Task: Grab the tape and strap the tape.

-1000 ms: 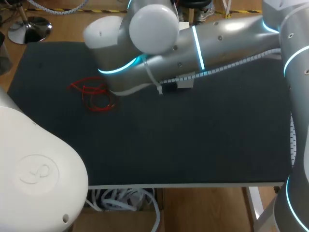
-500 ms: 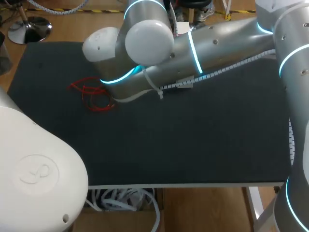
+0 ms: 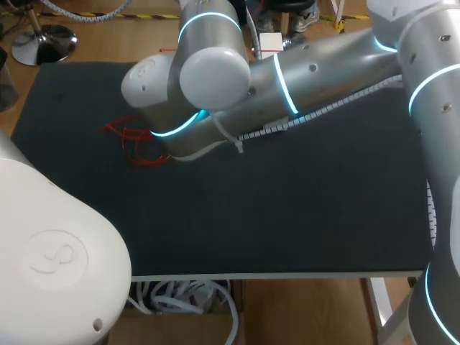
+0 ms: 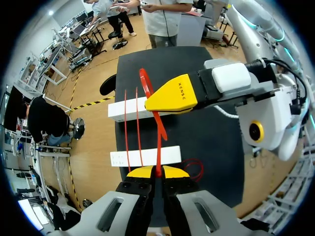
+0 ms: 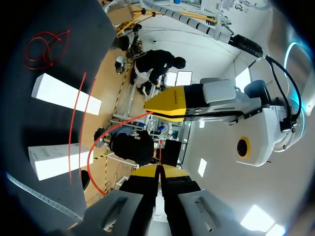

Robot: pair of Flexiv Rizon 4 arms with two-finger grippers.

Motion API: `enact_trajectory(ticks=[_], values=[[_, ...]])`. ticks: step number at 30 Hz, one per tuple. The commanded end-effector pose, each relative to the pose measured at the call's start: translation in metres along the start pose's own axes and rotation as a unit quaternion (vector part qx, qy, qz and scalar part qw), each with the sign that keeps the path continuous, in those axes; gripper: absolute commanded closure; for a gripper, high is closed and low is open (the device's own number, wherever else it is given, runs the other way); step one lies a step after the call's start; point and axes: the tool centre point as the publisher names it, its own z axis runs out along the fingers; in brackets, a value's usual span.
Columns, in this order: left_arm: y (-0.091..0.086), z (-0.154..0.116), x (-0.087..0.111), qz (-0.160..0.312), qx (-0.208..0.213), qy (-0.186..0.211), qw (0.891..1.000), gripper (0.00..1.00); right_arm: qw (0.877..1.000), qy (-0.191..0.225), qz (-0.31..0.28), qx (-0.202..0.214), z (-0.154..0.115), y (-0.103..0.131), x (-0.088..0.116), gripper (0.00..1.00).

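The red tape (image 4: 158, 132) runs in a slack curve from my left gripper (image 4: 157, 172), which is shut on it, up to my right gripper (image 4: 171, 96) ahead. Two more strands pass over two white boxes (image 4: 129, 109) (image 4: 142, 156) lying side by side. In the right wrist view my right gripper (image 5: 158, 170) is shut on the tape (image 5: 89, 160), which curves away toward the left gripper (image 5: 171, 103) and the boxes (image 5: 64, 93). From the head view both grippers are hidden behind my right arm (image 3: 302, 65); only a corner of one box (image 3: 270, 43) shows.
A loose tangle of red tape (image 3: 139, 142) lies on the dark mat (image 3: 287, 208) at the left, beside the right arm's elbow. My left arm's white housing (image 3: 57, 251) fills the near left corner.
My right arm has swung toward the table's front, and the white piece that showed under it is now covered. The red tangle has not moved.
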Motion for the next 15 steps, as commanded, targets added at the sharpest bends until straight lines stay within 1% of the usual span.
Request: enact_trajectory(ticks=[1,5,15], values=[[-0.0002,-0.0010,0.0002,-0.001,-0.002,0.001,1.000,1.00,1.000,0.001,0.000,0.002,0.0006,0.0021,0.0018,1.00],[-0.0002,-0.0010,0.0002,-0.001,-0.002,0.001,1.000,1.00,1.000,-0.017,-0.001,0.006,0.0002,0.0051,0.0002,1.00],[-0.0002,-0.0010,0.0002,-0.001,-0.002,0.001,1.000,1.00,0.999,-0.038,-0.005,0.013,-0.0031,0.0115,-0.0005,1.00]])
